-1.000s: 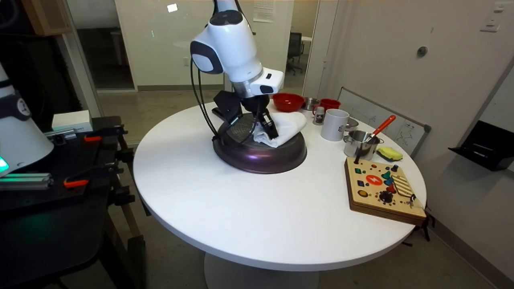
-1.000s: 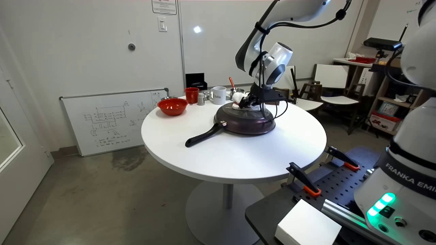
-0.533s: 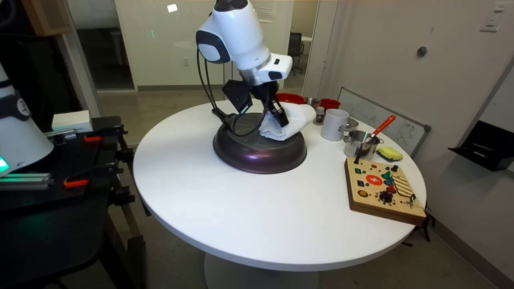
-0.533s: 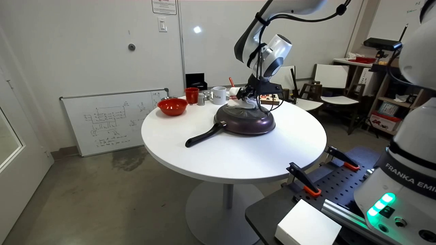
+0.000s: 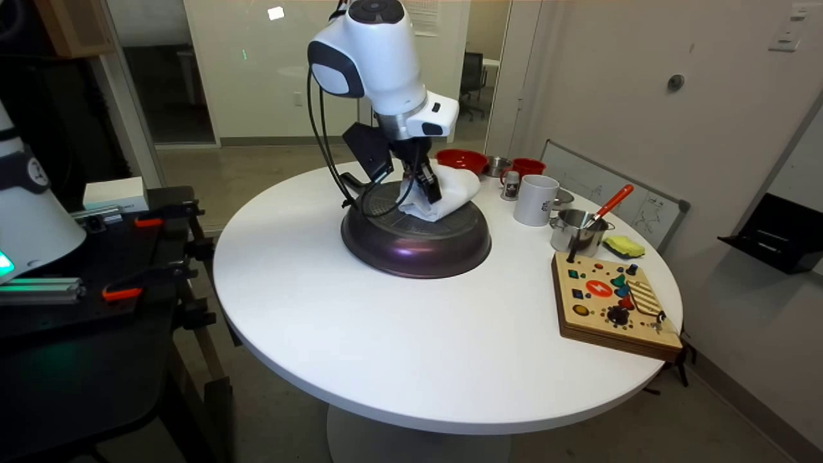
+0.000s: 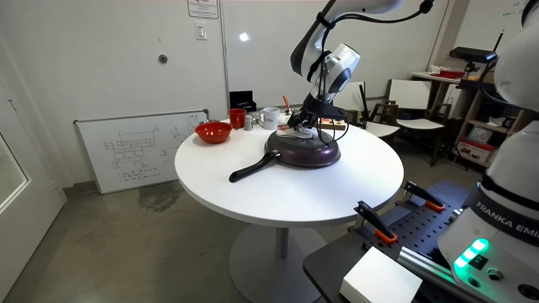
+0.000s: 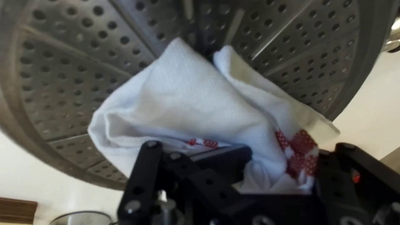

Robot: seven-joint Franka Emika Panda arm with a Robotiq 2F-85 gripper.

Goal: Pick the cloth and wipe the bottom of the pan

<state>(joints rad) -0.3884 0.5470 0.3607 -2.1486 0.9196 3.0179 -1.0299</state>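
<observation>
The pan (image 5: 411, 247) stands upside down on the round white table, its dark perforated base facing up. Its black handle (image 6: 252, 167) shows in an exterior view. The cloth (image 7: 193, 93) is white with red patches, folded and bunched, and lies over the pan's base; it also shows in both exterior views (image 5: 453, 190) (image 6: 294, 134). My gripper (image 7: 282, 162) points down over the base, shut on the cloth, with folds bunched between its fingers. In the exterior views the gripper (image 5: 432, 191) (image 6: 297, 122) hides part of the cloth.
A red bowl (image 6: 213, 131), red mug (image 6: 237, 118), shaker (image 5: 510, 186), white mug (image 5: 536, 200) and metal pot (image 5: 575, 235) with a red-handled utensil stand near the pan. A yellow-green sponge (image 5: 624, 245) and a wooden board with knobs (image 5: 598, 315) lie by the table edge.
My gripper has carried the cloth across the pan's base, rising slightly and shifting right, then back left in an exterior view. The pan has stayed in place.
</observation>
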